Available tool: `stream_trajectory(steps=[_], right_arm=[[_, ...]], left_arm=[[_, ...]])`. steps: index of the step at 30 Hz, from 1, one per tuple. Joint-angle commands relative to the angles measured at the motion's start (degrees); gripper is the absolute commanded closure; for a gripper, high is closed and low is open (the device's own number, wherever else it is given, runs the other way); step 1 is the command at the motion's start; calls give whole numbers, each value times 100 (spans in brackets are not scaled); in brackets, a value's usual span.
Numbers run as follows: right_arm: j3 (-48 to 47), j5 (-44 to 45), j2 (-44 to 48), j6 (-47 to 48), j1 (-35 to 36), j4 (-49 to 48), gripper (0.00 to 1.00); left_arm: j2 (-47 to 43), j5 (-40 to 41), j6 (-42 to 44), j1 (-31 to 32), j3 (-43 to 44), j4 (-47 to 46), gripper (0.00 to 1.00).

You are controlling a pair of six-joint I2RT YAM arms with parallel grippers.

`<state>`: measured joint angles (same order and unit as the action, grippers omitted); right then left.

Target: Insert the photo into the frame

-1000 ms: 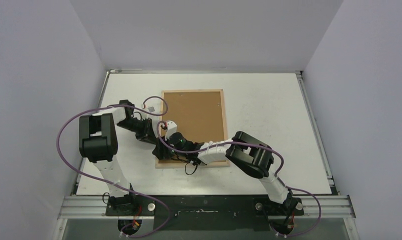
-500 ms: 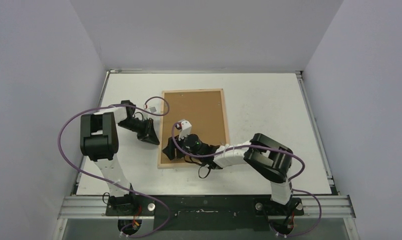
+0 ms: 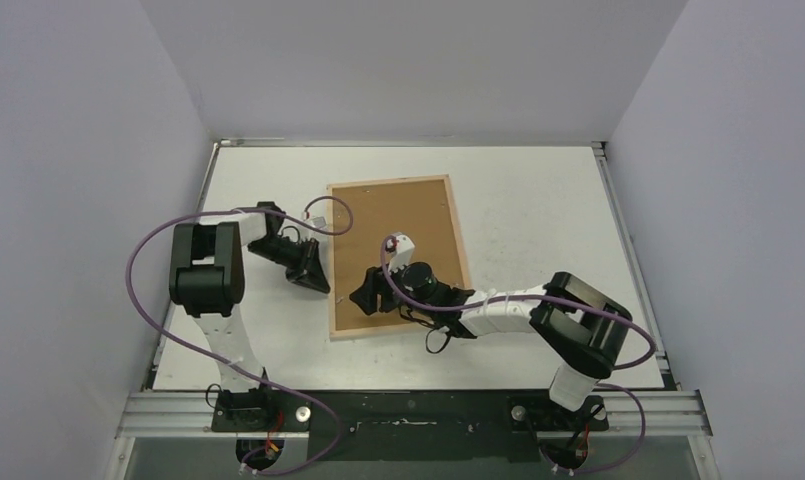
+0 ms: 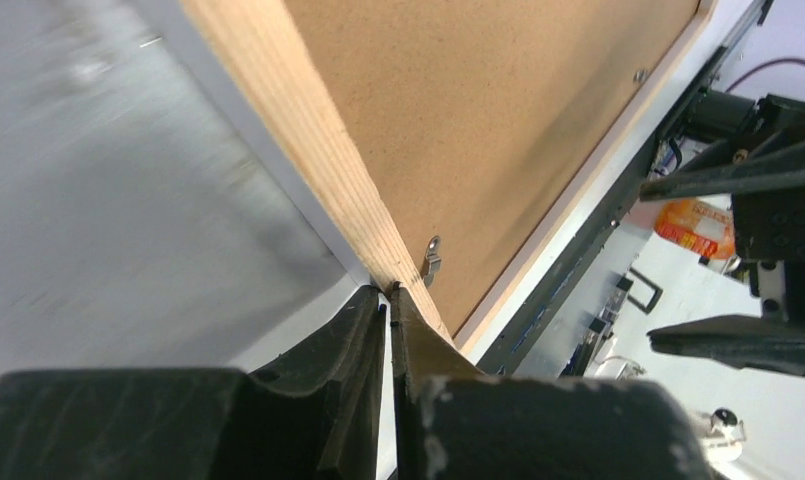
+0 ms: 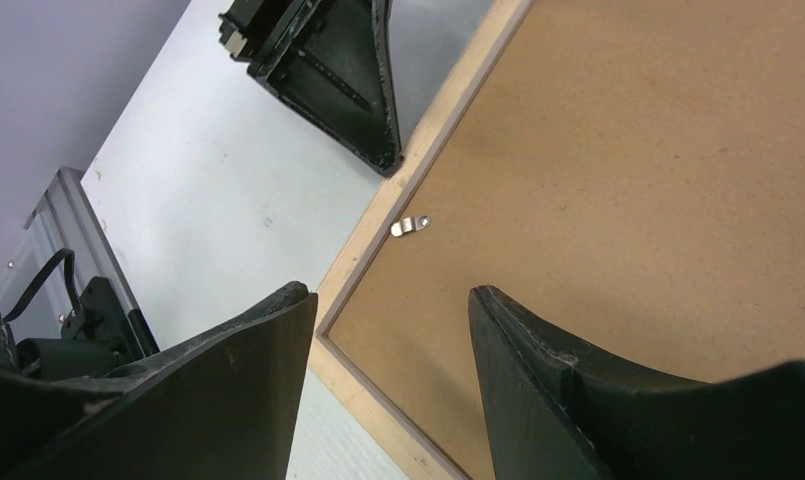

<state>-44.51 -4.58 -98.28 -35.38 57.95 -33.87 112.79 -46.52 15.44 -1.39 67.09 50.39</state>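
The frame lies face down on the table, with the brown backing panel seated inside its slats. The photo is not visible in any view; whether it sits beneath the panel cannot be told. The left gripper is pinched narrow and holds nothing. Its tips touch the outer edge of the frame's left slat, beside a small metal clip. The right gripper is spread wide and hovers above the frame's near-left corner. The step in hand appears to be working that clip. Brace the left slat firmly, lower the right gripper onto the clip alone, and turn it without dragging the frame.
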Motion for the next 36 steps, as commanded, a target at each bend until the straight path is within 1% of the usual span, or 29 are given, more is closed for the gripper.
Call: stream_trajectory(steps=[1,6,13,16,19,21,23,36], right_arm=[[265,-238,648,13,-262,-37,42],[515,-196,770,-109,-277,-11,43],[642,-80,810,-408,-241,114,42],[730,-160,920,-417,-241,191,42],[741,-492,858,-280,-264,218,42],[674,-736,729,-186,-293,256,42],[637,-818,605,-145,-296,318,42],[765,-510,357,-213,-355,175,45]], left_arm=[[147,-325,-152,596,174,-342,94],[313,-421,-637,1059,292,-741,95],[283,-363,-1308,1210,252,-1368,96],[317,-355,-1504,1305,285,-1523,96],[403,-328,-1514,1430,344,-1585,96],[446,-312,-1708,1484,382,-1624,96],[475,-296,-1760,1536,416,-1654,96],[564,-277,-1734,1616,571,-1522,97]])
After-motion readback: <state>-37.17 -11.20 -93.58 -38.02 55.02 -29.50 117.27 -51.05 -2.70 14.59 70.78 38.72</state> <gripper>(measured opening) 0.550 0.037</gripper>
